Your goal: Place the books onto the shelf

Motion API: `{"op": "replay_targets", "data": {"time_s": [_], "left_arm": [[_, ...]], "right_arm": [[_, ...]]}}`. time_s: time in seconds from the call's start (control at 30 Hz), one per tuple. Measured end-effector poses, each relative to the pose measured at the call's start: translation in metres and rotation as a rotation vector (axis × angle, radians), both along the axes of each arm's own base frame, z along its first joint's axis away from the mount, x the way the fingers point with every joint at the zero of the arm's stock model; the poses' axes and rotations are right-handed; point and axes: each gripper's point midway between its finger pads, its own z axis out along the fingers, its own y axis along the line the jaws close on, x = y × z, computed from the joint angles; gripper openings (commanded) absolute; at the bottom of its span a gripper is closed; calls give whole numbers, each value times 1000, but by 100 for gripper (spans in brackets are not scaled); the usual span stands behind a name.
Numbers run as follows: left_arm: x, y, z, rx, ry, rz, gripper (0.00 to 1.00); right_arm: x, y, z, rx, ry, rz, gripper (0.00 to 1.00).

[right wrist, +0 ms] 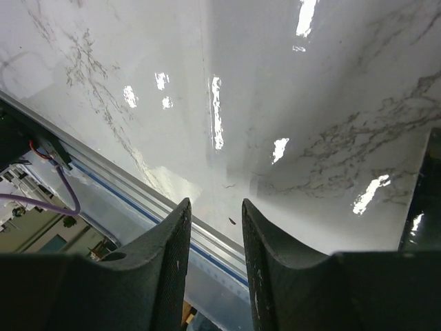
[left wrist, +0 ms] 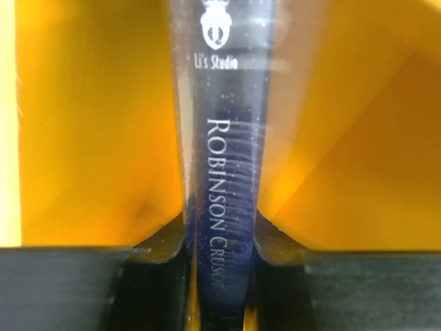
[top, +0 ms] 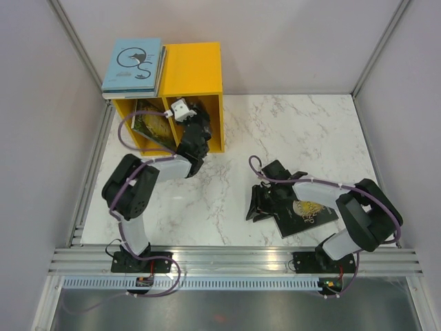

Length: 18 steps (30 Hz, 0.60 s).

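Upper left in the top view, a stack of books (top: 134, 65) lies on the roof of the shelf (top: 196, 62) (on it, not in it), and a grey-green book (top: 153, 124) leans in the left compartment. In the right compartment the left gripper (left wrist: 220, 238) is opening around the spine of a dark blue book (left wrist: 224, 158), upright and seemingly almost placed. Lower right, the right gripper (right wrist: 216, 227) stands part open and empty. A black-and-gold book (top: 310, 214) lies flat on the table (top: 227, 200) just right of it, not yet shelved.
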Motion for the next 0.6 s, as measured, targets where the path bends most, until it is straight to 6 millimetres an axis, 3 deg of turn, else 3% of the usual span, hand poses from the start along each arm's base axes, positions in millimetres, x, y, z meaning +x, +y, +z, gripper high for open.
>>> {"op": "replay_targets", "data": {"time_s": [0.03, 0.1, 0.2, 0.3, 0.6], "left_arm": [[1, -9, -2, -37, 6, -60, 100], [2, -46, -18, -150, 98, -309, 100], [-7, -64, -53, -316, 223, -453, 100], [-14, -71, -83, -416, 315, -490, 100], [-21, -75, -102, -463, 388, -481, 100]], "right_arm": [[0, 0, 2, 7, -7, -6, 41], [0, 1, 4, 22, -21, -15, 41], [-4, -1, 4, 35, -27, -33, 40], [-9, -4, 4, 38, -23, -45, 40], [-9, -4, 18, 76, -64, -56, 40]]}}
